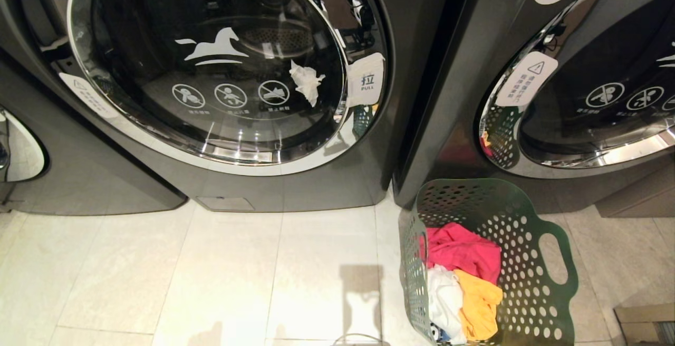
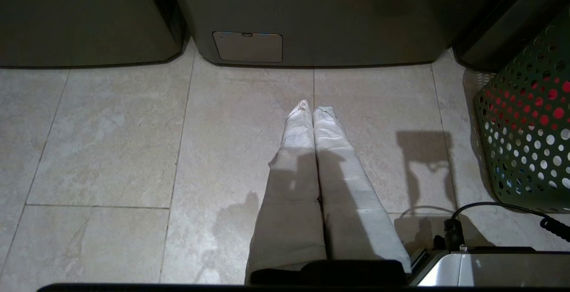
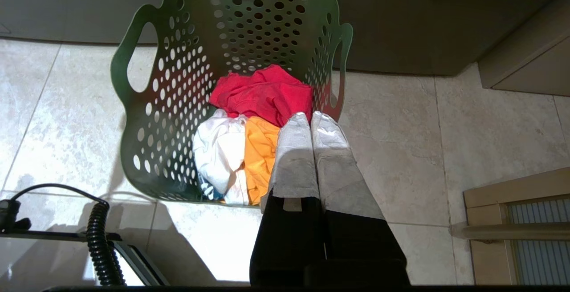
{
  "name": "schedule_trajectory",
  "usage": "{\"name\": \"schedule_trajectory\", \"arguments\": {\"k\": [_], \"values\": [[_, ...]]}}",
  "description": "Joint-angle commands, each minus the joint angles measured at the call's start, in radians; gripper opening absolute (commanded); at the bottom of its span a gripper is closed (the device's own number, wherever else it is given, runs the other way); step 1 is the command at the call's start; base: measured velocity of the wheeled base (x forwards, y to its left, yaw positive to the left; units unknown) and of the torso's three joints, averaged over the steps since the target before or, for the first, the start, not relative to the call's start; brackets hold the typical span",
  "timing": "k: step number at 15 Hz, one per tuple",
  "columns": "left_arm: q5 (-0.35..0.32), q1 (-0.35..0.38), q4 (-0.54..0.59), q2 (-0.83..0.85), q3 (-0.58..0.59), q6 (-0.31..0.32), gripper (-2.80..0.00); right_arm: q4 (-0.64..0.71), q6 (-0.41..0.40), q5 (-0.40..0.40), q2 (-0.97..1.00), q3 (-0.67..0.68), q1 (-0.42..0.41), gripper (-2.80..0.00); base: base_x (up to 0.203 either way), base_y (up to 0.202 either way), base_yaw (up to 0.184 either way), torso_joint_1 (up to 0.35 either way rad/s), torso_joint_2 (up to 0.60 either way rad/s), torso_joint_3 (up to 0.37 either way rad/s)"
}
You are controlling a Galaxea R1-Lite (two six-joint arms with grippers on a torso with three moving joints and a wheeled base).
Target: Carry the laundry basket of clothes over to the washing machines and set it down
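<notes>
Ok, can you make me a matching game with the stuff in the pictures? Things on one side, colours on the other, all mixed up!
Things:
1. laundry basket
2. garment lying nearest the washing machines
3. garment beside the white one
4. scrap of tissue on the round door

Colours:
A. yellow-orange
B. white
C. dark green
D. pink-red

Pairs: 1-C, 2-D, 3-A, 4-B
</notes>
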Motion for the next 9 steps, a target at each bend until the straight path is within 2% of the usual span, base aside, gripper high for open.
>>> {"name": "schedule_trajectory", "arguments": {"k": [1,9], "values": [[0.0,0.0,0.0,0.001,0.0,0.0,-2.8,0.0,-0.001,0.0,0.002,0.0,0.0,-2.8,0.0,0.0,0.0,0.0,0.0,0.0],[0.0,0.0,0.001,0.001,0.0,0.0,-2.8,0.0,-0.001,0.001,0.002,0.0,0.0,-2.8,0.0,0.0,0.0,0.0,0.0,0.0]]}}
